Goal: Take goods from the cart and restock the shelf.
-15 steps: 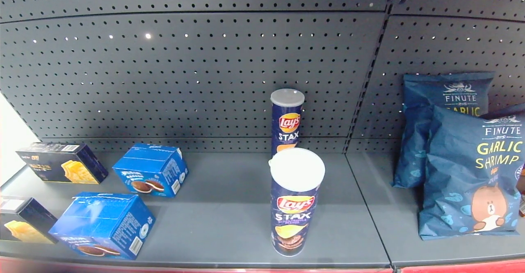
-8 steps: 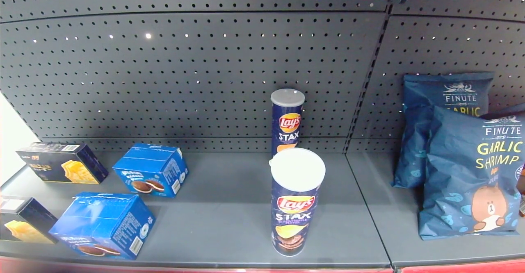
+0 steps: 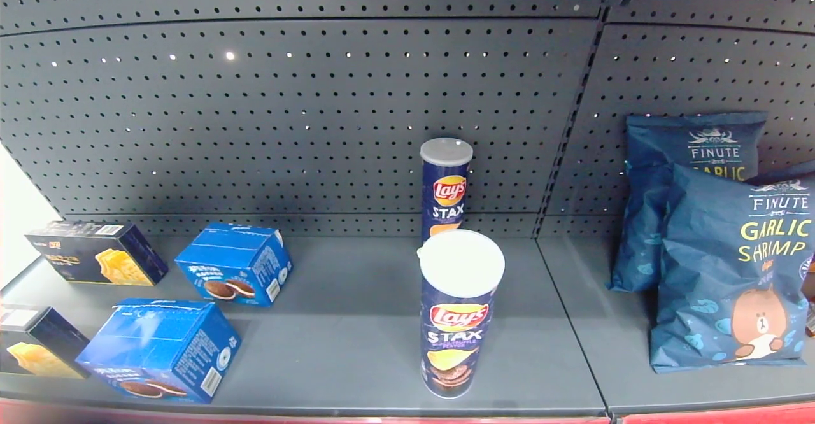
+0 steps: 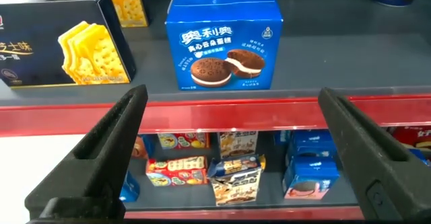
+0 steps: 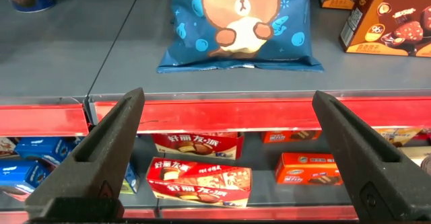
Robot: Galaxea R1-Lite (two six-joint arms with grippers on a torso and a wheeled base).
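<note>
On the grey shelf (image 3: 356, 322) two tall chip cans stand upright, one at the front (image 3: 460, 312) and one behind it (image 3: 445, 185). Blue cookie boxes (image 3: 164, 349) (image 3: 234, 263) and dark cracker boxes (image 3: 95, 252) lie at the left. Blue shrimp-chip bags (image 3: 732, 271) lean at the right. My left gripper (image 4: 229, 163) is open and empty, in front of the red shelf edge (image 4: 229, 113) below a blue cookie box (image 4: 225, 39). My right gripper (image 5: 229, 163) is open and empty before the red edge (image 5: 222, 113) under a bear-print bag (image 5: 239, 22).
A lower shelf holds more snack boxes (image 4: 236, 173) (image 5: 199, 177). Brown cookie boxes (image 5: 387, 15) stand beside the bear-print bag. The perforated back panel (image 3: 305, 112) closes off the rear. Free shelf floor lies between the blue boxes and the cans.
</note>
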